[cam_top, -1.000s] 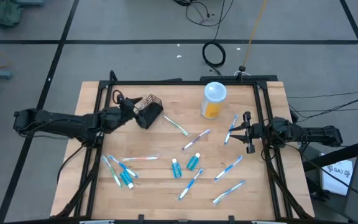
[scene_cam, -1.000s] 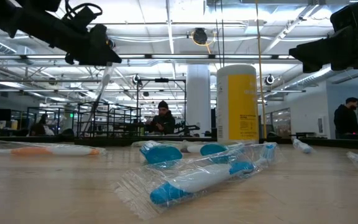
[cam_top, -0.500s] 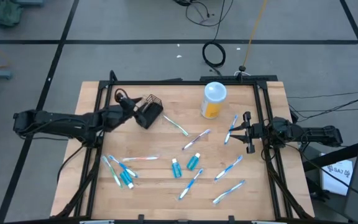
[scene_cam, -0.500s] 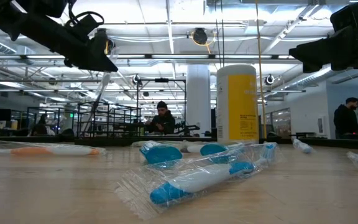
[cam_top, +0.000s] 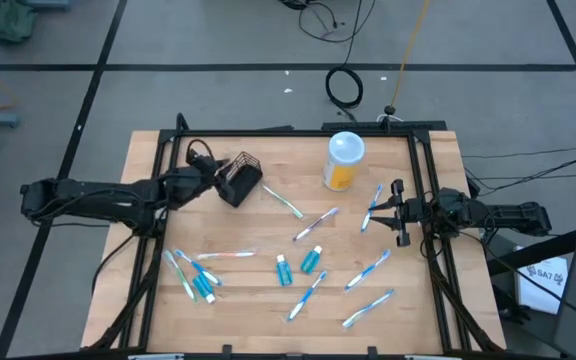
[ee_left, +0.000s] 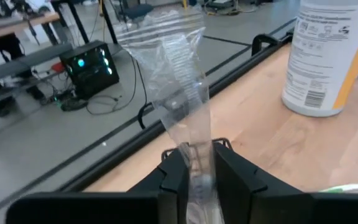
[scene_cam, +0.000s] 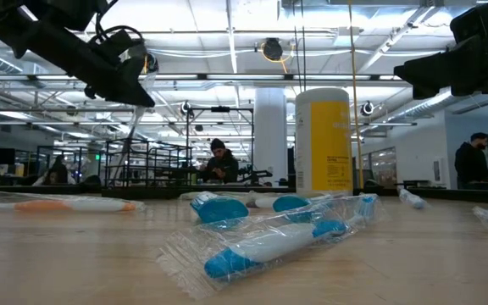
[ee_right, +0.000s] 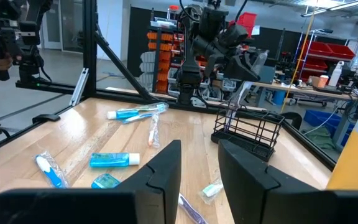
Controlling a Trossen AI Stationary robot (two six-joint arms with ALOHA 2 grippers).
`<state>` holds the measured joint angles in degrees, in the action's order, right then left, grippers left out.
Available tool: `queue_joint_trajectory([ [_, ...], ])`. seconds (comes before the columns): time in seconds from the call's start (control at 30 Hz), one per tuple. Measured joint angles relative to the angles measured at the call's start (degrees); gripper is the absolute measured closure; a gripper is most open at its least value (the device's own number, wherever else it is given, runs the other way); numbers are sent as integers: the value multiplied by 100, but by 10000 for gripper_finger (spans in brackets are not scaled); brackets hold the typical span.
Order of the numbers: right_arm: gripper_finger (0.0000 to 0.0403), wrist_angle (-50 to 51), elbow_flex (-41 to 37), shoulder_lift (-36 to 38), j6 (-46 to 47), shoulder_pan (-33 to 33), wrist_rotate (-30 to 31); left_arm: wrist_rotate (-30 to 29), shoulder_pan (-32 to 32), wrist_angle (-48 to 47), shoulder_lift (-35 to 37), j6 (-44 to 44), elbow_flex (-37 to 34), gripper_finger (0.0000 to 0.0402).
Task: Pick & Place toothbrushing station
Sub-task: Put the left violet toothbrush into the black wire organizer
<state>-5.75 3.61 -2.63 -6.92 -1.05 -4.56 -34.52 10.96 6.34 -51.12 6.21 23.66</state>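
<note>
Two arms reach over the wooden surface [cam_top: 268,300]. Near its far-left corner, the left pincer [cam_top: 211,173] is clenched on a clear wrapper [ee_left: 178,81], just beside the black mesh basket [cam_top: 240,178]. Wrapped toothbrushes [cam_top: 315,224] and teal tubes [cam_top: 311,259] lie scattered across the middle and near edge. At the right edge, the right pincer [cam_top: 396,211] hangs released.

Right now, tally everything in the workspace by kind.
Basket: 1
Yellow canister: 1
Teal tubes: about 3
Toothbrushes on the table: about 9
Clear-wrapped item in the left hand: 1
Total: about 15
</note>
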Motion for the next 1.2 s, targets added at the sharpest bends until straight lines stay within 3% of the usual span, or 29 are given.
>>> queue_joint_trajectory([
  [0.43, 305, 1, 0, 0, 0, 0, -1, -68, 0, -270, 2, 311, 2, 339],
  [0.93, 305, 0, 0, 0, 0, -1, 0, 123, -7, -1435, -8, 889, -2, 339],
  [1.2, 305, 1, -1, 0, -1, -1, 0, 207, -7, -1245, -6, 673, -2, 339],
])
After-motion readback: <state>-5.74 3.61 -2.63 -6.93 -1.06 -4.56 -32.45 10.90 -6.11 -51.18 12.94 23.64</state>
